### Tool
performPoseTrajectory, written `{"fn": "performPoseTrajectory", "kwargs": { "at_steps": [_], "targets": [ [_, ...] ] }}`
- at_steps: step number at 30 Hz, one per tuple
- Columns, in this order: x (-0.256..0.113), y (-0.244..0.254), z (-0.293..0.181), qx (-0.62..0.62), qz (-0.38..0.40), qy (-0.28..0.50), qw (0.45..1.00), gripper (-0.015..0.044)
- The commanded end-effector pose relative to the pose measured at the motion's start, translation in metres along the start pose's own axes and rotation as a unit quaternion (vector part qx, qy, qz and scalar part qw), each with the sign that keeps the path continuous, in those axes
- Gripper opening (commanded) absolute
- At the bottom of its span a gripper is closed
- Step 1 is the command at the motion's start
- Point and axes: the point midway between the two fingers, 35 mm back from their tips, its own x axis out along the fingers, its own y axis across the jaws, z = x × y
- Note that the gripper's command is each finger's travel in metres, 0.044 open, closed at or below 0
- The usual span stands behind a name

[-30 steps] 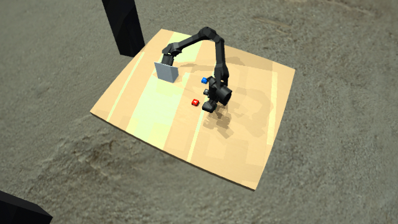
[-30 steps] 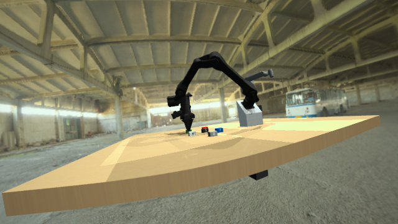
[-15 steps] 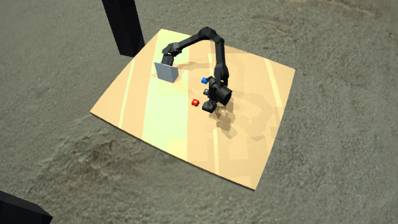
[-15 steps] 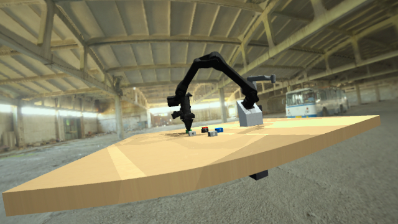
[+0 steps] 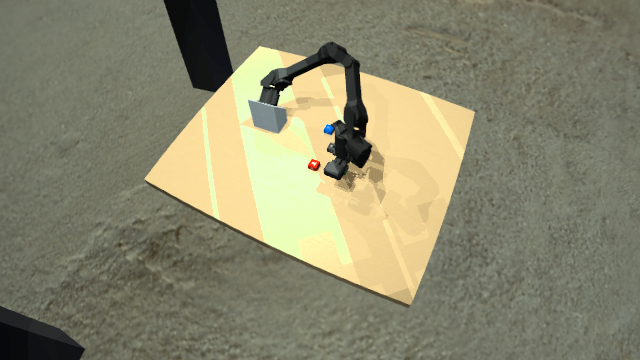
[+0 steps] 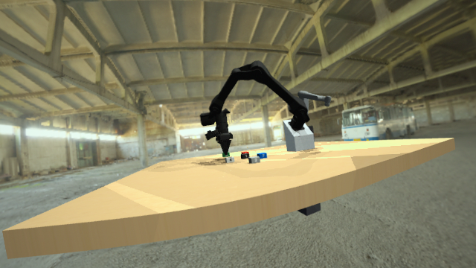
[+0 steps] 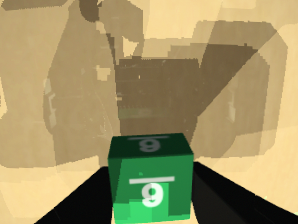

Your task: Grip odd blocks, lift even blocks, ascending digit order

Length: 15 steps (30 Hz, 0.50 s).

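Observation:
My gripper point(image 5: 343, 172) point(image 6: 225, 151) point(image 7: 150, 173) points down, shut on the green block point(image 6: 225, 155) point(image 7: 170, 167). The block seems to be slightly above the table. Its white digit looks like a 9 with a bar above it in the wrist view, so it reads as an underlined 6 upside down. A red block point(image 5: 313, 164) point(image 6: 245, 152), a blue block point(image 5: 328, 129) point(image 6: 262, 155), a white block point(image 6: 230, 160), a grey block point(image 6: 254, 160) and a black block point(image 6: 244, 156) stand nearby. Their digits are too small to read surely. The gripper hides most of the green block in the top view.
The wooden table point(image 5: 180, 165) point(image 6: 260, 186) carries the arm's grey base point(image 5: 268, 117) point(image 6: 300, 141). The white block is close beside the gripper in the exterior view. Arm shadows and bright light patches cross the table.

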Motion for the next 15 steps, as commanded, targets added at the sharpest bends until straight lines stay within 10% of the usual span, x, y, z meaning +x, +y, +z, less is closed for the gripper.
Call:
{"fn": "performPoseTrajectory", "kwargs": {
  "at_steps": [1, 15],
  "targets": [
    [-0.003, 0.001, 0.002, -0.005, -0.004, -0.002, 1.0, 0.012],
    [0.009, 0.001, 0.002, -0.005, -0.003, -0.002, 1.0, 0.012]
  ]
}}
